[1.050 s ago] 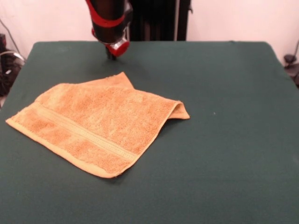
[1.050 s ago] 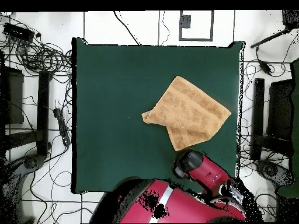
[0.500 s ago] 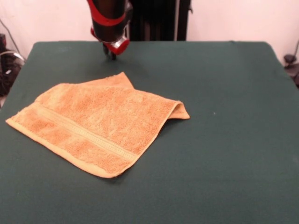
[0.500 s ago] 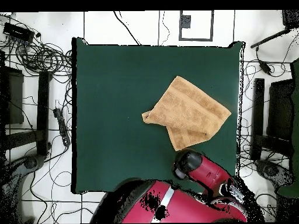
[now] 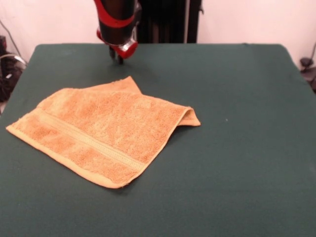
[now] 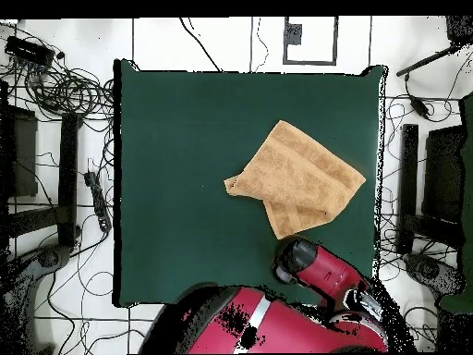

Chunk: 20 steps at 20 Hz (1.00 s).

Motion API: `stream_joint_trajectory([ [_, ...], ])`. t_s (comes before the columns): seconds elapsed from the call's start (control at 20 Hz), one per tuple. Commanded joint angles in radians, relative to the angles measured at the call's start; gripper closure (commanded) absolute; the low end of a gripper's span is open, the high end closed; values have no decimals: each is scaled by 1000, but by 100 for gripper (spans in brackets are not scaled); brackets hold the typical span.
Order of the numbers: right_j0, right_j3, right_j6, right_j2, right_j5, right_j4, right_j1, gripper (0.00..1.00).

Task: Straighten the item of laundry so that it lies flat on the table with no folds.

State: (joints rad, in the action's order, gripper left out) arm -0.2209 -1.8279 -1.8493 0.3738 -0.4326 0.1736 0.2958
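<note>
Front view: gripper (image 5: 117,56) hangs over table (image 5: 237,148), just behind towel (image 5: 103,131); can't tell if open or closed. Towel folded over itself.

Overhead: arm end (image 6: 297,261) just below towel (image 6: 300,176). Terry looks soft, light, limp; I'd pinch the folded-over corner nearest gripper, drag outward.

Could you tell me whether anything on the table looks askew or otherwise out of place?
Yes: the towel lies askew on the table, with one corner folded over at its right end in the front view, so it is not flat. Nothing looks spilled or damaged.
</note>
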Motion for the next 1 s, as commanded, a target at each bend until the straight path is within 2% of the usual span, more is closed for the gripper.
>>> stream_joint_trajectory([
  [0.05, 63, 196, -151, -161, 130, 39, -47, 0],
  [0.1, 67, 213, -117, -154, 118, 11, -50, 0],
  [0.15, 67, 215, -118, -153, 127, 2, -50, 100],
  [0.4, 38, 241, -87, -184, 29, 1, -52, 100],
  [0.65, 2, 241, -67, -235, 31, -6, -45, 100],
  [0.95, 3, 265, -52, -240, 16, -29, -46, 100],
  [1.0, 20, 277, -69, -218, 21, -42, -51, 0],
])
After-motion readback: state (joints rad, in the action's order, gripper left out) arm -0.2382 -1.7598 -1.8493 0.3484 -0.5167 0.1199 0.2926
